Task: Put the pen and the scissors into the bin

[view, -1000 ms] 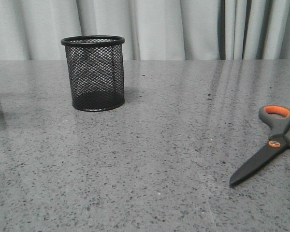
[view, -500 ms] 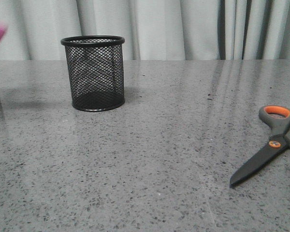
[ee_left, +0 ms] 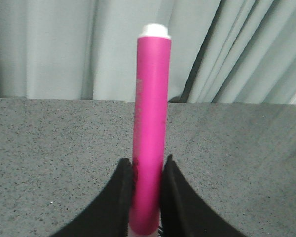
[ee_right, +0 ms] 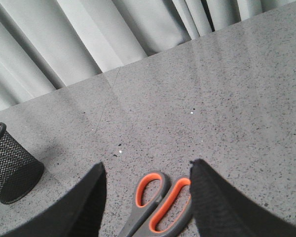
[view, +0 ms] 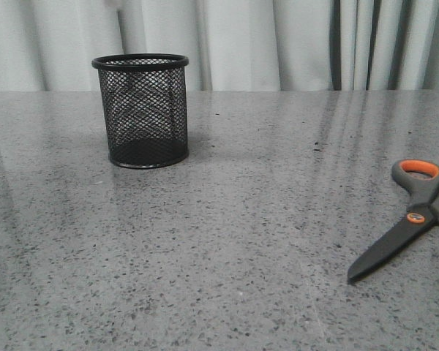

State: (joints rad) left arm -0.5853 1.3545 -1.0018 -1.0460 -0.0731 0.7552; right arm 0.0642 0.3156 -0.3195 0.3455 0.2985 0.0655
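Left gripper (ee_left: 147, 197): jaws are drawn in tight on the pen (ee_left: 151, 138), clamped on its lower part; one dark finger (ee_left: 121, 197) is pressed to each side of the barrel.
Pen: held upright at the centre of the left wrist frame, white tip at the top, above the table (ee_left: 49, 148).
Right gripper (ee_right: 145, 197): jaws are part open and nothing is held; the fingers (ee_right: 212, 197) are seen at the lower edge of the right wrist frame, to either side of the orange-lined loops.
Scissors (view: 410, 219): laid flat at the right edge of the front frame, blades closed and pointed toward lower centre.
Bin (view: 141, 110): stood upright at the upper left of the front frame, well apart from the scissors.
Backdrop: pale curtains (view: 278, 44) are hung behind the table.
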